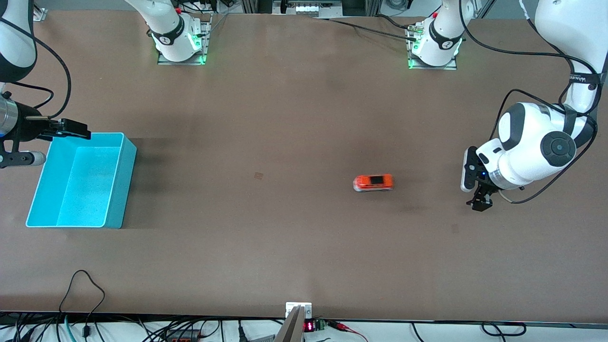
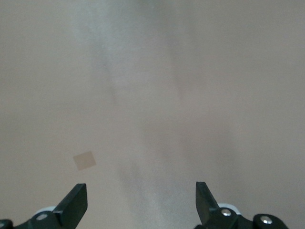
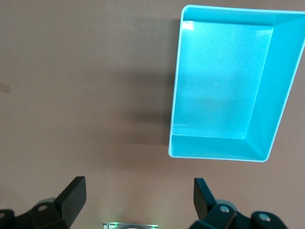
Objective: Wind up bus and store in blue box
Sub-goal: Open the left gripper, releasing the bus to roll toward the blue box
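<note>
A: Where is the bus (image 1: 373,182) sitting?
B: It's lying on the bench (image 1: 285,142), toward the left arm's end, well apart from the blue box (image 1: 126,180) at the right arm's end.
A: And the arms?
B: The left gripper (image 1: 480,203) is hovering over bare bench near the bus, fingers (image 2: 74,206) spread and holding nothing. The right gripper (image 1: 71,128) is hanging over the box's rim, also spread wide

The bus (image 1: 373,182) is orange with a dark roof panel and a whitish lower trim. The blue box (image 1: 121,187) is light cyan-blue, plain. The desk (image 1: 285,237) is dull brown.
</note>
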`<state>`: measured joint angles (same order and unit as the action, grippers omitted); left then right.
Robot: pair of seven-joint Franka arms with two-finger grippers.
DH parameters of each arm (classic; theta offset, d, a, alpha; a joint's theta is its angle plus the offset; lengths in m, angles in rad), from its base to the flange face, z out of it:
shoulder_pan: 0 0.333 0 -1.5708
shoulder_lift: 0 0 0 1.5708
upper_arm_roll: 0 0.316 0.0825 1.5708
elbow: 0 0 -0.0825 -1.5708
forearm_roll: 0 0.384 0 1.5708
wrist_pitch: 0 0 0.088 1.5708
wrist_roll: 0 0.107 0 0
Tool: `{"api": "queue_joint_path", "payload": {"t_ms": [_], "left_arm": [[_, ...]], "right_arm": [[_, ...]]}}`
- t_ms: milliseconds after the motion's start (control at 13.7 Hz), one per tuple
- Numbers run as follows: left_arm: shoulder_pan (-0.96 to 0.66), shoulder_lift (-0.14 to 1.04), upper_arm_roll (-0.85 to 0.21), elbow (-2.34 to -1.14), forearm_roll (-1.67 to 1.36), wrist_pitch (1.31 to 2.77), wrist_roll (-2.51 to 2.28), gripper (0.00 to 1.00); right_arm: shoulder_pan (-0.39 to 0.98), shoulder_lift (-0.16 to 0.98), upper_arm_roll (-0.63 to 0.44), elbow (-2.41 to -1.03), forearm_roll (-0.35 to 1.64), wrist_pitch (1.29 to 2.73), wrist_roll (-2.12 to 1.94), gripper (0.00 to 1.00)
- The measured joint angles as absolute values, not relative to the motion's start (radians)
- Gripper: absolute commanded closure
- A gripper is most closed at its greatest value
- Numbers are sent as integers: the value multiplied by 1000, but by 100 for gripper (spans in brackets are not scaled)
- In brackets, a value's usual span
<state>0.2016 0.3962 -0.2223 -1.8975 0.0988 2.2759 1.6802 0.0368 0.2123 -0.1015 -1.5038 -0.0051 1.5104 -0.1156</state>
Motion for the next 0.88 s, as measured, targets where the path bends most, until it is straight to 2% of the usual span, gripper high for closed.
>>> {"api": "queue_joint_path", "payload": {"t_ms": [219, 585, 877], "left_arm": [[180, 396, -224, -1872, 98, 2288, 1496, 0], [140, 388, -223, -1809, 99, 2288, 895, 0], [140, 373, -185, -1787, 99, 2283, 528, 0]], "right_arm": [[37, 212, -102, -1504, -5, 1510, -116, 0], [37, 212, -101, -1504, -5, 1506, -116, 0], [37, 212, -102, -1504, -5, 1502, -116, 0]]}}
